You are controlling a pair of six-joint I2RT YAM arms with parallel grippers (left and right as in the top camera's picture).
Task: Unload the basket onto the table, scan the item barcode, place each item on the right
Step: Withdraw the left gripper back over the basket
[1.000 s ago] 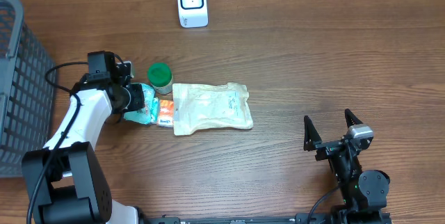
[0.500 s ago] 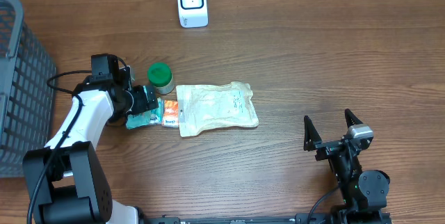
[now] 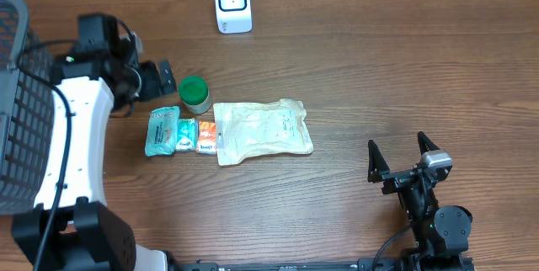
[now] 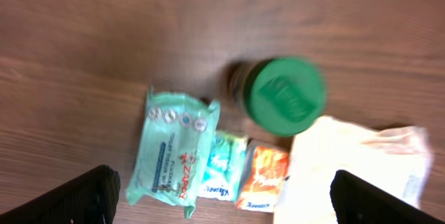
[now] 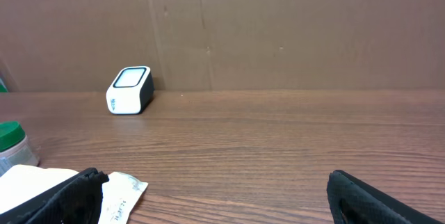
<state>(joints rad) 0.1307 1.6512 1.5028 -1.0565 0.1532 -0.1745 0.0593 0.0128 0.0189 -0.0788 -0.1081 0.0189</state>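
Wipes pack (image 3: pixel 162 131) flat on worktop (image 3: pixel 379 69) beside green-lidded jar (image 3: pixel 194 92).
Left gripper (image 3: pixel 158 80) spread, empty, near the jar; right gripper (image 3: pixel 402 149) spread, well apart.

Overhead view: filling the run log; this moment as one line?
left tool open, empty, beside green-lidded jar | right tool open, empty | teal wipes pack on table | scanner at far edge
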